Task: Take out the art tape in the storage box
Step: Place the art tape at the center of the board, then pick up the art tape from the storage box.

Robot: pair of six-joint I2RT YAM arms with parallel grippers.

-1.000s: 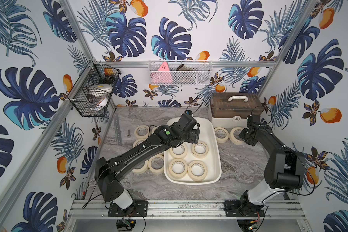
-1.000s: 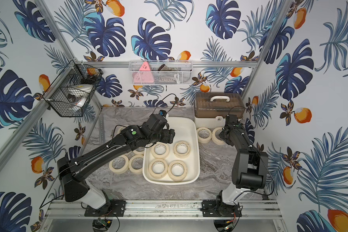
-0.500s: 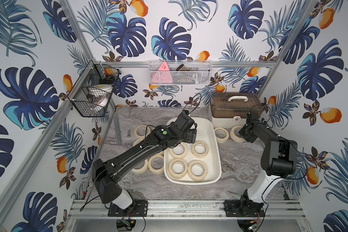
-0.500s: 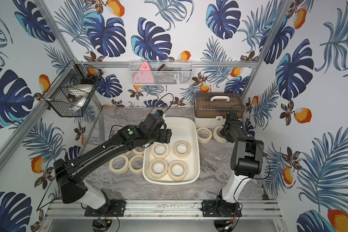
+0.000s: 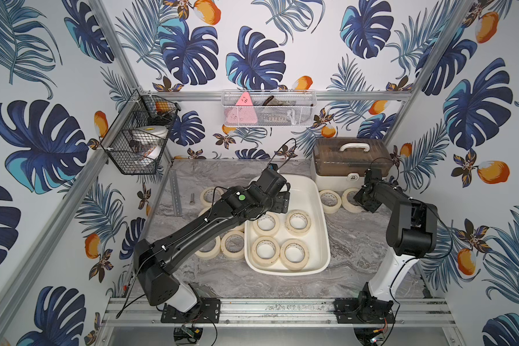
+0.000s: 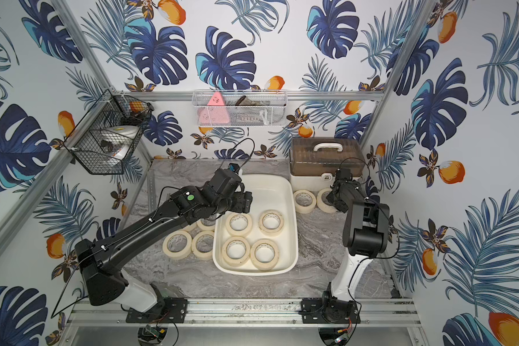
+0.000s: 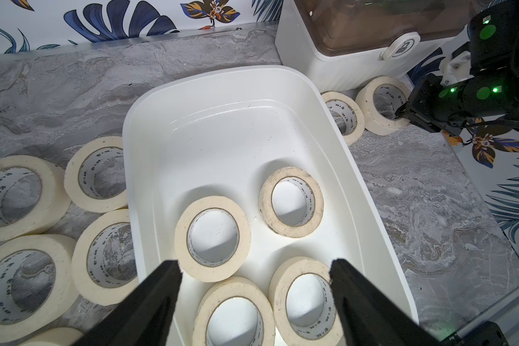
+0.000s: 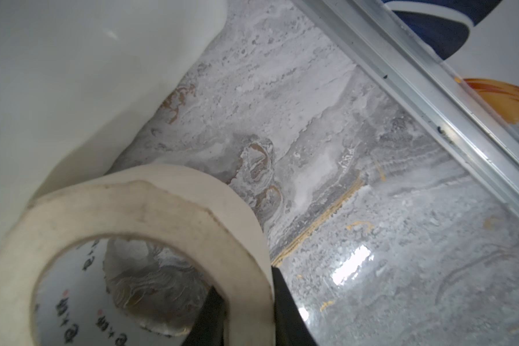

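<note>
I'm watching the left gripper (image 7: 255, 266) hovering wide open and empty over the shallow glossy white plastic storage box (image 7: 222, 125). Four cream masking-tape rings with white printed cores, the art tape (image 5: 265, 224), are lying flat in its near half. The right gripper (image 8: 249, 311) is pinching shut on the wall of another cream roll (image 8: 138, 197), one finger inside the ring and one outside. It's sitting low by the grey marble desk (image 5: 357, 239), right beside the cream case with brown see-through lid (image 5: 351, 161). A neighbour roll (image 5: 330, 201) is lying just beside it, and several more rolls (image 5: 233, 245) are lying on the desk left of the box.
</note>
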